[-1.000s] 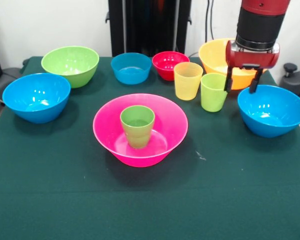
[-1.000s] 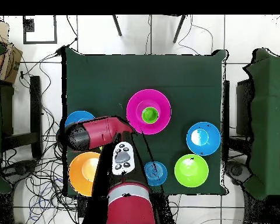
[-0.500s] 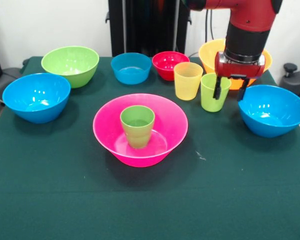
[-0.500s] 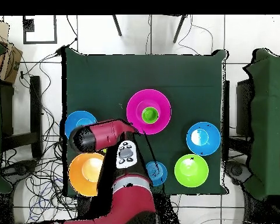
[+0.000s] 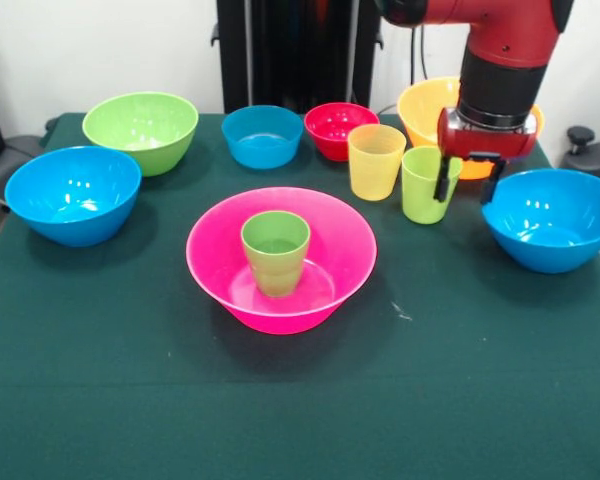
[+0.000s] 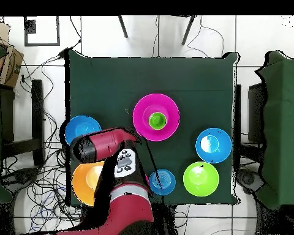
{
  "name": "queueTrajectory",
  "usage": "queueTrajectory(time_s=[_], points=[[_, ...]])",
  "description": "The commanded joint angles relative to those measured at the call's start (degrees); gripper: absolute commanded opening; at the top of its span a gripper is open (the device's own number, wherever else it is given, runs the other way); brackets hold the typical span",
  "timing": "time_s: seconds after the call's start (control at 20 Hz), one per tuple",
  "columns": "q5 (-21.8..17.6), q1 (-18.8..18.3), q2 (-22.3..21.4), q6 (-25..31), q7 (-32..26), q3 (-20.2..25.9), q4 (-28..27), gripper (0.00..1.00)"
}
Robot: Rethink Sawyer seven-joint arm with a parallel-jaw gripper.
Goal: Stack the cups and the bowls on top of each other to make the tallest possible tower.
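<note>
The tower so far is one green cup (image 5: 275,250) standing upright, mouth up and long axis vertical, in the middle of the wide pink bowl (image 5: 220,280) at the centre of the dark green table (image 5: 100,380); both are glossy, and the cup is translucent and tapered toward its base. From the pink bowl in the front view, a lime cup (image 5: 423,184) and a yellow-orange cup (image 5: 376,161) stand upright and close together at about two o'clock. The gripper (image 5: 467,180) hangs fingers-down with its two dark fingers apart, one just beside the lime cup's right wall and the other near the rim of the blue bowl (image 5: 550,220) at three o'clock; it holds nothing. Behind the gripper sits the orange bowl (image 5: 420,105), partly hidden by the red arm (image 5: 505,50). A small red bowl (image 5: 335,125) and a small blue bowl (image 5: 262,135) lie at twelve, a green bowl (image 5: 140,125) at eleven, and another blue bowl (image 5: 72,193) at nine.
</note>
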Motion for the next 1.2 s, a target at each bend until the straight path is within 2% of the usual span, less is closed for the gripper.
queueTrajectory(time_s=[0.05,0.85,1.2], points=[[0.83,2.5,0.56,-1.97,6.7,2.71,-0.29,1.0],[2.69,1.66,-2.5,0.94,5.23,4.21,0.56,1.0],[4.41,1.87,-3.73,2.36,6.58,3.65,1.51,1.0]])
